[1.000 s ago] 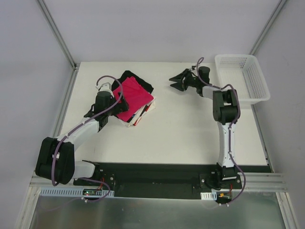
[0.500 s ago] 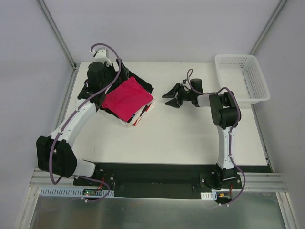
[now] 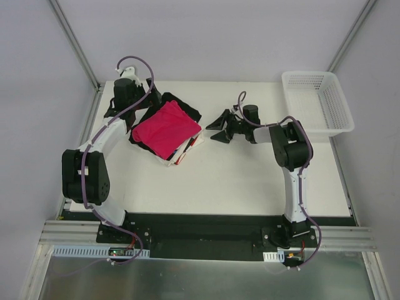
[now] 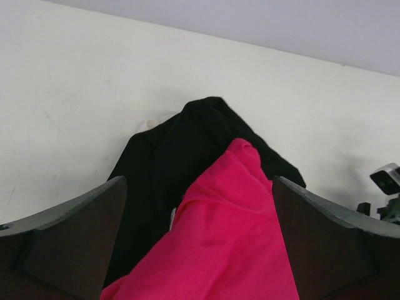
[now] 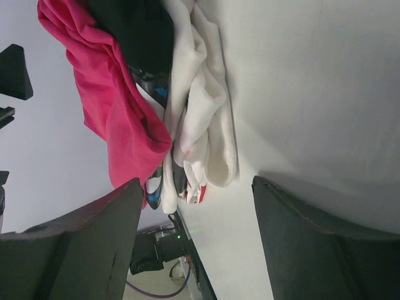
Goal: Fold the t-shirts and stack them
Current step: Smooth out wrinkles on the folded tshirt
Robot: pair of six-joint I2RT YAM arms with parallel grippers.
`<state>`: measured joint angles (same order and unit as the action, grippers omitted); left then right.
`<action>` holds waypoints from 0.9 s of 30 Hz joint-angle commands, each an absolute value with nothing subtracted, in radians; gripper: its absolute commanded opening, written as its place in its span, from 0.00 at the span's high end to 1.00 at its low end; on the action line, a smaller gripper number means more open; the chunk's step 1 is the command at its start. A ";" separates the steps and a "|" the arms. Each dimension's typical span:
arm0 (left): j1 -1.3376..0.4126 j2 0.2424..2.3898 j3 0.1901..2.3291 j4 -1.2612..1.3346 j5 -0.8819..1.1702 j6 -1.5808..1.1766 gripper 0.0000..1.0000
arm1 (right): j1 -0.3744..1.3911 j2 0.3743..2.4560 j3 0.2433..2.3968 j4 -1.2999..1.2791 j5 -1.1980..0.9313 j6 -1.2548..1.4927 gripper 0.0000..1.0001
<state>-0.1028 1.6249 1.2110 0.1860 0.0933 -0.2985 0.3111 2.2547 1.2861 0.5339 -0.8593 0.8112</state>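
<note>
Left tool (image 4: 200, 244) and right tool (image 3: 216, 132) both gape empty; the limp, light t-shirts (image 3: 165, 128) probably want pinching at a folded edge.

T-shirt stack (image 3: 165, 128) left of basket (image 3: 315, 100).

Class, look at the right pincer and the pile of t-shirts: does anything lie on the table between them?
Nothing visible does. Only bare table separates the open right pincer from the pile of t-shirts.
</note>
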 commanded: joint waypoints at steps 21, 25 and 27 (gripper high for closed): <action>-0.057 1.730 1.299 0.291 0.204 -0.333 0.01 | 0.465 2.450 1.578 0.465 -0.736 0.865 0.23; -0.046 1.721 1.281 0.296 0.202 -0.336 0.01 | 0.488 2.482 1.637 0.449 -0.735 0.876 0.23; -0.043 1.721 1.275 0.295 0.199 -0.334 0.01 | 0.492 2.493 1.657 0.436 -0.735 0.876 0.23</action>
<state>-0.0574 1.7409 1.2598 0.2516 0.1802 -0.3260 0.4557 2.4413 1.6096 0.5072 -0.7734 0.8822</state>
